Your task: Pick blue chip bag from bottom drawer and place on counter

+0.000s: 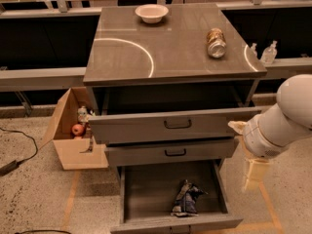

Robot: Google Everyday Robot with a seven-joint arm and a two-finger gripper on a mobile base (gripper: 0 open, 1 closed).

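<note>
I log: blue chip bag (pixel 186 199) in the open bottom drawer (pixel 146 191); hand (pixel 254 173) beside the drawer's right side, apart; can (pixel 216 43) and bowl (pixel 151 12) on table (pixel 170 62).

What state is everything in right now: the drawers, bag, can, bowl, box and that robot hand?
bottom drawer: pulled open.
blue chip bag: crumpled, lying in the bottom drawer.
top drawer: pulled partly out.
middle drawer: slightly out.
can: on its side on the counter.
bowl: upright on the counter.
cardboard box: open, on the floor.
gripper: hangs right of the drawers, apart from the bag.
</note>
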